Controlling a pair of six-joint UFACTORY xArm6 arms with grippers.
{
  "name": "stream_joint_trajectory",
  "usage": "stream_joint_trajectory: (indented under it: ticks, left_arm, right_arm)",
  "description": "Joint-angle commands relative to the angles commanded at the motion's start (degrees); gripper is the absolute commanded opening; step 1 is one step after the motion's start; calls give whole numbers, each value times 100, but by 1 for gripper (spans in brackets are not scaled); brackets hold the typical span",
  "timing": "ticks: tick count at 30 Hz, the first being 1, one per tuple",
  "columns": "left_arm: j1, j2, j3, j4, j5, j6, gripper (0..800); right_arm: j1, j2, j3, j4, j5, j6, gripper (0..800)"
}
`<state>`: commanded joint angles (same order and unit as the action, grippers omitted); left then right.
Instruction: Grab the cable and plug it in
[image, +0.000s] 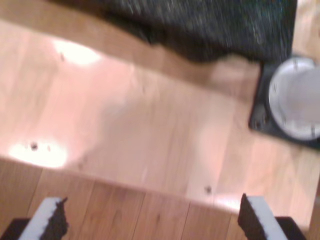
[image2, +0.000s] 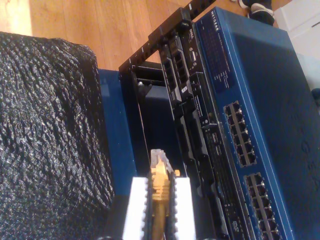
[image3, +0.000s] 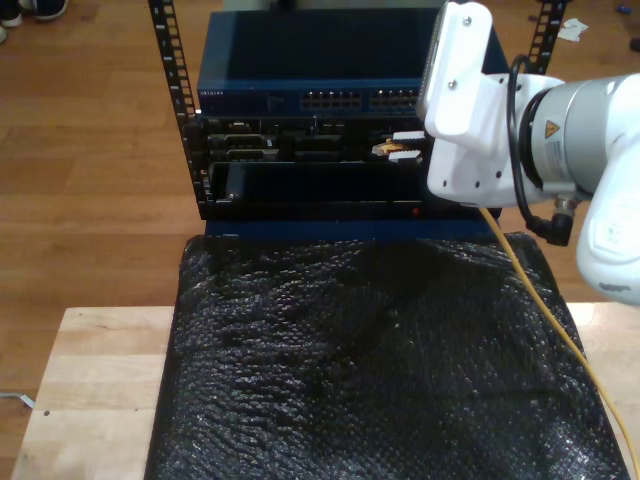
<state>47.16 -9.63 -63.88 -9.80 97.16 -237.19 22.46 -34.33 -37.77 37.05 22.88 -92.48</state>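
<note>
The second tool (image2: 159, 210) is clenched on the cable (image2: 159, 185) just behind the plug (image2: 160, 159), white fingers (image2: 134, 210) on either side. The plug tip points toward the rack (image2: 150, 65), in front of its dark open bay, not touching any port. Beside the bay sit black units and the blue switch (image2: 260, 75) with its rows of ports.

In the exterior view the second tool (image3: 395, 150) is at the rack front, toward that view's right, below the switch (image3: 340, 60). The cable (image3: 545, 300) trails from under the arm across the black sheet (image3: 370, 370) toward that view's lower right. The sheet covers most of the table (image3: 90, 370).

The first tool (image: 150, 217) is released, fingers (image: 50, 220) well apart over bare wood; a round grey base (image: 295, 97) lies near.
</note>
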Motion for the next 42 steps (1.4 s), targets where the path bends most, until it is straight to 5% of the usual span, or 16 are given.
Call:
stream_joint_trajectory:
  ticks: [12, 18, 26, 42]
  left_arm:
    - [1213, -26, 510, 202, -9, 2374, 798]
    - [1688, -431, 1108, 308, 9, 3464, 798]
    - [1960, -1046, 1925, 730, 0, 4114, 798]
    - [2593, -1354, 3024, 1046, -70, 4818, 799]
  right_arm:
    - [0, 0, 9, 9, 0, 0, 0]
    - [0, 26, 9, 9, 0, 0, 0]
    - [0, 53, 9, 9, 0, 0, 0]
    - [0, 53, 18, 9, 9, 0, 0]
